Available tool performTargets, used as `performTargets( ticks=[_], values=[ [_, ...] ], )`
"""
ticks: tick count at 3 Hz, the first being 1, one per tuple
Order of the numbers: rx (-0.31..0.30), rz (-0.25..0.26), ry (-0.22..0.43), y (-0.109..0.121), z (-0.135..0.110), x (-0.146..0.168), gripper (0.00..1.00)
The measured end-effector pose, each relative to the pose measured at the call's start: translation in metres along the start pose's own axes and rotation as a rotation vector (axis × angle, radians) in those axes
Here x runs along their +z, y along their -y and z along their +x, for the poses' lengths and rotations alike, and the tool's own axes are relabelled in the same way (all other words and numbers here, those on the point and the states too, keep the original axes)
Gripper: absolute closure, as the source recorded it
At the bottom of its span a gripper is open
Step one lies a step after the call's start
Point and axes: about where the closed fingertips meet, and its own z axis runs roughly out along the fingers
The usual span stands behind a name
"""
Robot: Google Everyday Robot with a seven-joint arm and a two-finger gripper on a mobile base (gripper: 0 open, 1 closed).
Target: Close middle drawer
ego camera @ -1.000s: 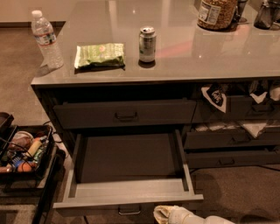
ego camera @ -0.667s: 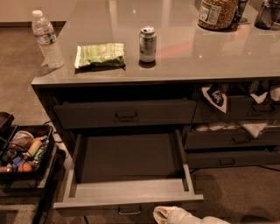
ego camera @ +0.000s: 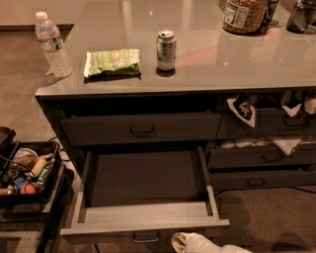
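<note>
The middle drawer (ego camera: 144, 217) is pulled far out from the left bank of the dark grey cabinet. Its lighter grey box is open to view and holds nothing, and its small metal pull handle (ego camera: 146, 238) shows at the bottom edge. The slimmer drawer (ego camera: 140, 129) above it is shut. My gripper (ego camera: 189, 242), whitish, comes in from the bottom edge. It sits just right of the handle, at the drawer's front face. Whether it touches the front I cannot tell.
On the countertop (ego camera: 207, 69) stand a water bottle (ego camera: 52, 45), a green snack bag (ego camera: 112, 63), a can (ego camera: 166, 50) and a jar (ego camera: 245, 15). A black cart (ego camera: 29, 174) with several items stands on the left. The right-hand drawers (ego camera: 261, 158) have packets hanging out.
My gripper has edged slightly left along the drawer front. The drawer has not visibly moved.
</note>
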Motion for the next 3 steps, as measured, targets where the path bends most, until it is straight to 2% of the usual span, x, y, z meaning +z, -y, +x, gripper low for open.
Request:
performTargets(
  ticks=[1, 3],
  values=[
    [0.022, 0.02, -0.018, 0.006, 0.007, 0.015, 1.0],
    [0.02, 0.077, -0.063, 0.048, 0.011, 0.041, 1.0]
  ],
)
